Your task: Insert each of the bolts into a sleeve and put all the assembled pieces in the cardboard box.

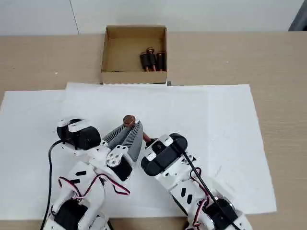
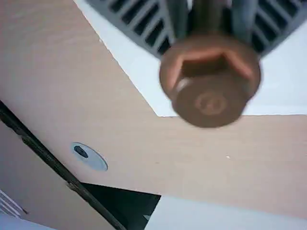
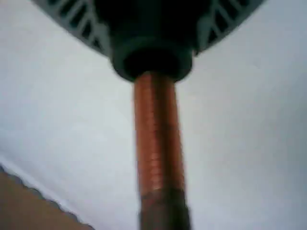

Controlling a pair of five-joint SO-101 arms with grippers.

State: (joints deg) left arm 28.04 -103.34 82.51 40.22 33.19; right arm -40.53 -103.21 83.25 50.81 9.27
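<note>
The bolt (image 2: pixel 209 79), partly in the sleeve (image 3: pixel 151 57), hangs over the middle of the white paper, left end effector (image 1: pixel 128 128) clenched on its head, right end effector (image 3: pixel 151 24) grasping the sleeve. Assembled pieces (image 1: pixel 152 60) lie in the cardboard box (image 1: pixel 109 52) at the far edge; this pair seems last.

Plenty of open white paper (image 1: pixel 206 115) between the two bunched-up arms (image 1: pixel 165 155) and the cardboard box (image 1: pixel 135 77), and its left half is free while assembled pieces (image 1: pixel 152 60) hog the right side.
</note>
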